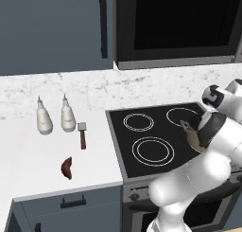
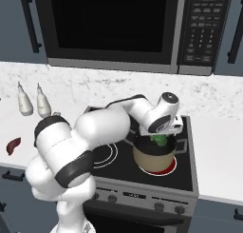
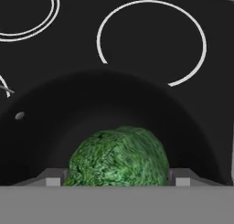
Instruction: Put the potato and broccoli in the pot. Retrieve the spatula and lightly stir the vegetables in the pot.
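Broccoli (image 3: pixel 118 157) clamped in gripper (image 3: pixel 118 176) over pot (image 2: pixel 153 160); left base view shows potato (image 1: pixel 66 167).

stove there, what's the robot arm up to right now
The robot's gripper holds the broccoli between its fingers directly over the tan pot on the stove's front right burner, so the floret is not yet dropped in. The potato lies on the white counter left of the stove, and the spatula rests nearby beside two white bottles, both untouched.
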